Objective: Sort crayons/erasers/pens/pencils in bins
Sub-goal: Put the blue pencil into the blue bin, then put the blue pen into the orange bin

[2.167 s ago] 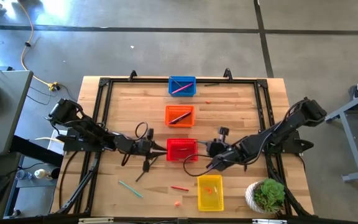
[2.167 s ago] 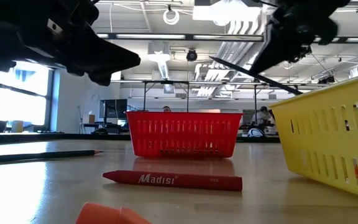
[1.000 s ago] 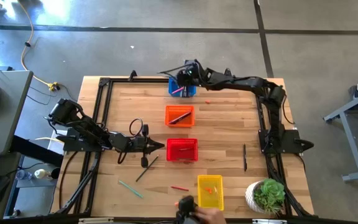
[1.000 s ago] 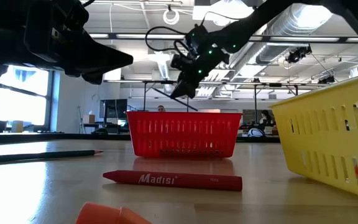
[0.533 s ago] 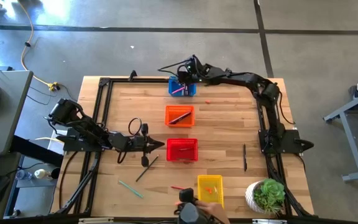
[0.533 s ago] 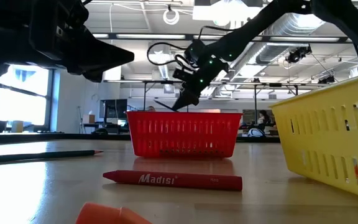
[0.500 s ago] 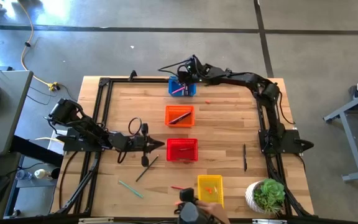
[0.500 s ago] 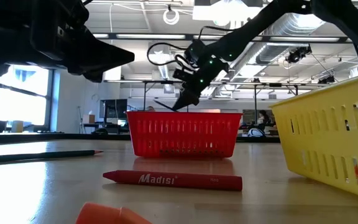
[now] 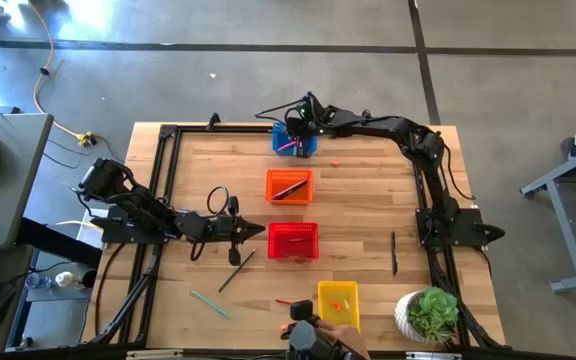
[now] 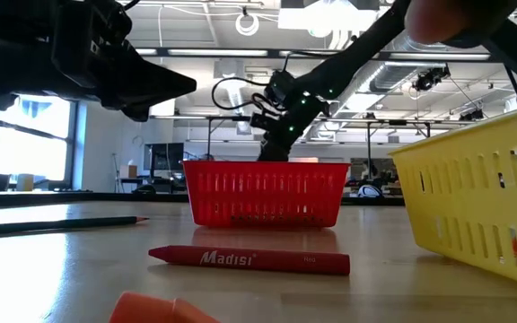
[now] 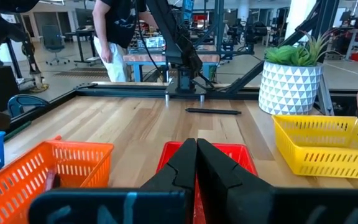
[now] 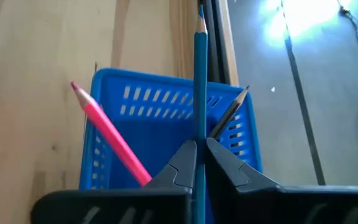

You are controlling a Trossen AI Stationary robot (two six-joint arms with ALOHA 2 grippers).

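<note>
Since the earlier frames, the right arm has carried its load from beside the red plastic mesh basket to the far end of the table, and the right gripper now hangs directly over the blue plastic mesh basket. A person's hand has also entered at the near table edge, beside the yellow plastic mesh basket.

Risk: the long teal pencil projects past the blue basket's far wall. If released at this attitude, it may bridge the rim and tip out toward the table frame. The pink stick and a dark pencil already leaning inside could also deflect it. The person's hand lies well apart from both arms, but it is inside the workspace.

Right gripper: fingers clenched on the teal pencil, which runs out between them.

Left gripper: fingers pressed together, holding nothing, hovering just beside the red basket.

Unsorted on the near table: a dark pencil, a light teal stick, and a red crayon.
</note>
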